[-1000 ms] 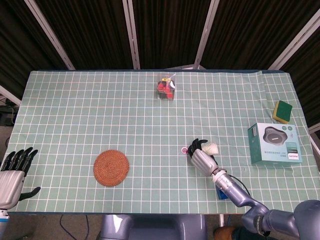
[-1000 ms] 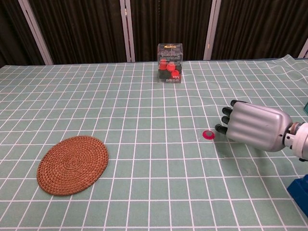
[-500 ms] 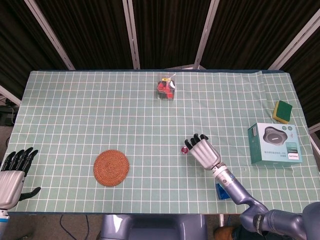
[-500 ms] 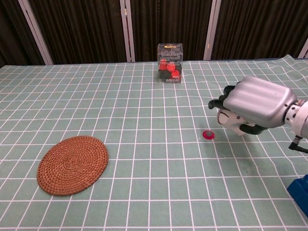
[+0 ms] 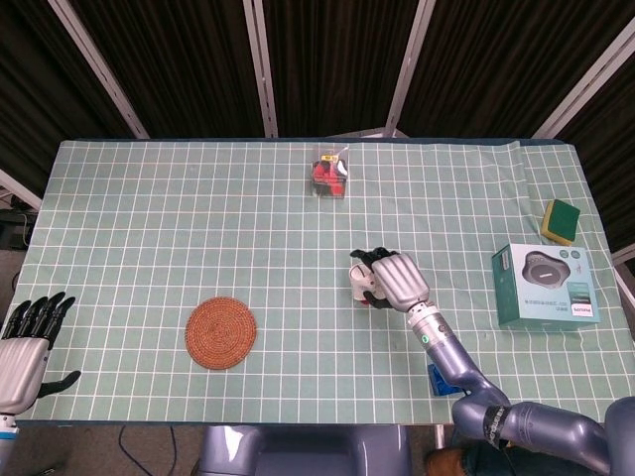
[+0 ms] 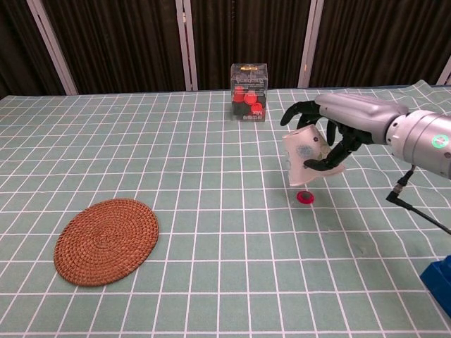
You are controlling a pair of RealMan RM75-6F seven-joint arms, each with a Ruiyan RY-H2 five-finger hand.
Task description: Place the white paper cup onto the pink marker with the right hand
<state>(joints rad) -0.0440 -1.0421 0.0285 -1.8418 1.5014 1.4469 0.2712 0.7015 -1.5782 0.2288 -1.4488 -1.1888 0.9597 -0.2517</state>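
My right hand (image 6: 338,127) (image 5: 392,280) grips the white paper cup (image 6: 304,155) (image 5: 360,282), holding it tilted in the air with its mouth down. The cup hangs just above and slightly left of the pink marker (image 6: 305,197), a small round disc on the cloth. In the head view the hand and cup hide the marker. My left hand (image 5: 28,347) rests open at the near left corner, off the table's edge.
A round woven mat (image 6: 106,239) (image 5: 221,332) lies at the near left. A clear box of red items (image 6: 249,93) (image 5: 329,177) stands at the back centre. A teal product box (image 5: 546,285) and a yellow-green sponge (image 5: 562,220) sit at the right. A blue object (image 6: 440,278) is near the front edge.
My right hand has lifted the cup off the cloth, swung left and turned it mouth-down over the pink marker. The left hand has not moved.
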